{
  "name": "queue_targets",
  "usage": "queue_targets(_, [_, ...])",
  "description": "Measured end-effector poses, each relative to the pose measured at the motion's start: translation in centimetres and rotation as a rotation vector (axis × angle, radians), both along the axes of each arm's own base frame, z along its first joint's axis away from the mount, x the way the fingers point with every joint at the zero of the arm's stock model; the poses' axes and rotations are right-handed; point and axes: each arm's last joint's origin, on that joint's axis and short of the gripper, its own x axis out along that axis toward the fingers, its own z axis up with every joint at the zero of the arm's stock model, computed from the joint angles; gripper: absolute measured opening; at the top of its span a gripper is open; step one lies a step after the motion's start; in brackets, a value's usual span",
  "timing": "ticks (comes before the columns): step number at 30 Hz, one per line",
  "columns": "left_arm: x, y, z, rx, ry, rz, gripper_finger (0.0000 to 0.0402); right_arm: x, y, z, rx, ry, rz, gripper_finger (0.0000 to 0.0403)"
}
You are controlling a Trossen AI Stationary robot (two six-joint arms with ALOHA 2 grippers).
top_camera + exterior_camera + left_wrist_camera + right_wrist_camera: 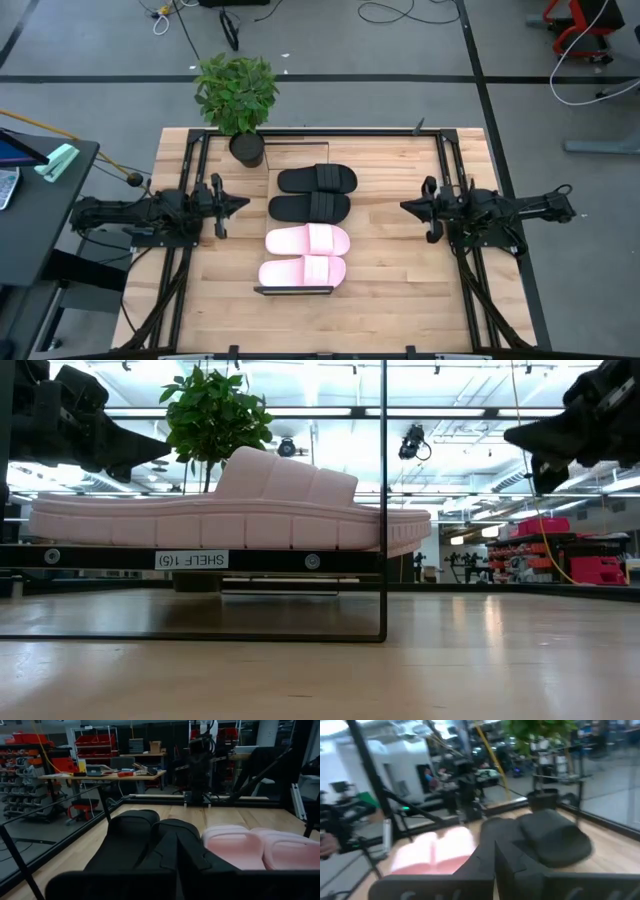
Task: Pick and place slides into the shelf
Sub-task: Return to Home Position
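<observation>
Centre frame: black pair (317,179) above pink pair (308,240), all on the shelf (293,290). I read left gripper (236,203) mid-left and right gripper (408,207) mid-right as clenched empty (both clear of the slides).

Slides (307,240) matt, rubbery; shelf (100,557) frame black metal; tabletop (390,250) pale smooth wood.

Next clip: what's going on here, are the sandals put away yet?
All four sandals lie in a row on the shelf in the middle of the table. The black slides are nearer the potted plant, and the pink slides are at the other end. Neither arm is handling anything. The left gripper and right gripper hang on either side of the row, shut and empty, clear of the sandals.
</observation>
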Motion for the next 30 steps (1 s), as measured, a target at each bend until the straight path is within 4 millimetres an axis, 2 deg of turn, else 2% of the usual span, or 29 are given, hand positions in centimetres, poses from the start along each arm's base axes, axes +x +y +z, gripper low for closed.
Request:
queue_targets(7, [0.0,0.2,0.0,0.0,0.001,0.024,0.0011,-0.1,0.1,0.8,-0.037,-0.081,0.053,0.0])
queue_targets(14, [0.0,0.2,0.0,0.001,0.002,0.025,0.001,0.1,-0.3,-0.2,-0.056,0.025,0.038,0.0])
queue_targets(30, [0.1,0.0,-0.2,0.02,0.027,-0.053,0.0005,0.3,-0.3,-0.8,-0.078,0.09,0.127,0.0])
